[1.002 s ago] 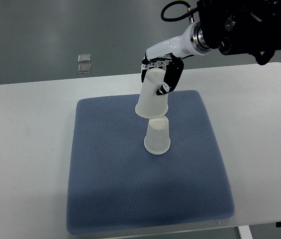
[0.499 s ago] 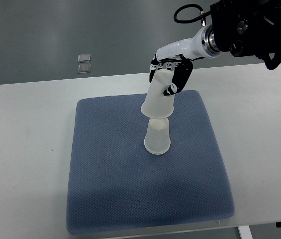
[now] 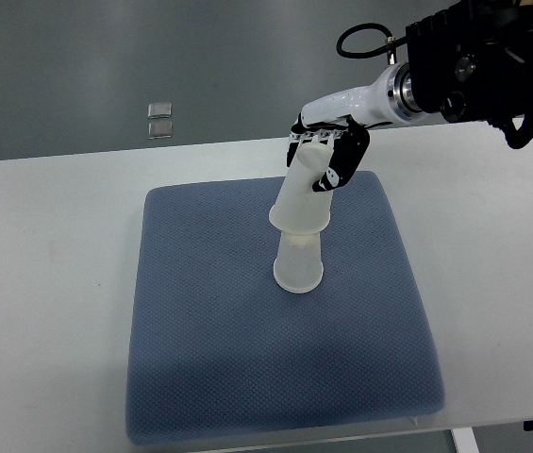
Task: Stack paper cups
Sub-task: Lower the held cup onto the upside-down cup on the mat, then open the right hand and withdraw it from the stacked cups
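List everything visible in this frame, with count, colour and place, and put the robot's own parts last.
paper cups: 2, translucent white, both upside down; lower cup stands near the middle of the mat, upper cup is tilted, its open end over the lower cup's top
mat: 1, blue-grey, textured, covers the centre of the table
table: 1, white, fills most of the frame
small clear objects: 2, on the grey floor beyond the table's far edge; too small to identify
right hand: 1, white and black, grasping the upper cup near its closed end; arm enters from the upper right
left hand: not in view
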